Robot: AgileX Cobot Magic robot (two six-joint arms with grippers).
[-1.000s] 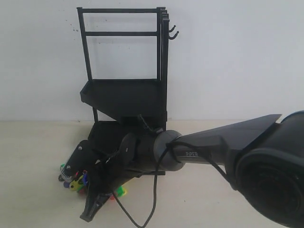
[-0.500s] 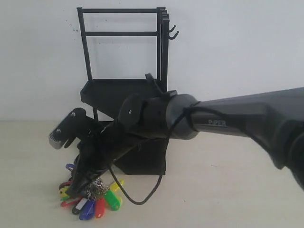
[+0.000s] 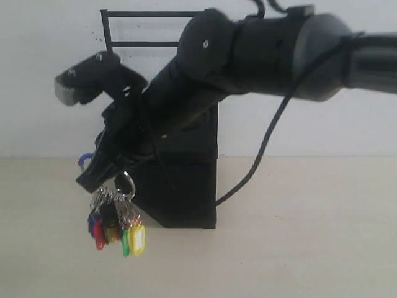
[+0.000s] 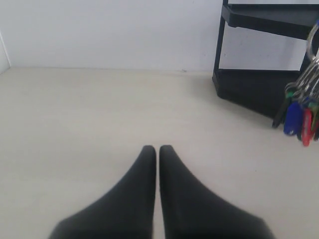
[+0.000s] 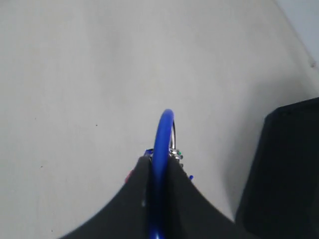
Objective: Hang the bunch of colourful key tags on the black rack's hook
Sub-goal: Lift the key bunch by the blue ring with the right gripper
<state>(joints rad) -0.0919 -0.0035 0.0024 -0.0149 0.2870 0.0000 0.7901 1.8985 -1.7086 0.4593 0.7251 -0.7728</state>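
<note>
The colourful key tag bunch (image 3: 118,228) hangs in the air above the table, in front of the black rack's (image 3: 186,202) lower left corner. My right gripper (image 3: 94,171) reaches across from the right and is shut on the bunch's blue loop (image 5: 162,134), which stands between the fingers (image 5: 144,194). The arm hides most of the rack, including its hooks; only the top bars (image 3: 149,13) and the base show. My left gripper (image 4: 158,149) is shut and empty, low over the table, with the bunch (image 4: 298,115) and the rack (image 4: 249,84) off to one side ahead of it.
A white wall stands behind the rack. A black cable (image 3: 260,155) droops from the right arm in front of the rack. The beige table (image 3: 310,248) spreads out on both sides of the rack.
My right gripper has risen with the blue loop in it. The key tags left the table and now dangle in the air. The arm now covers the rack's upper right post.
</note>
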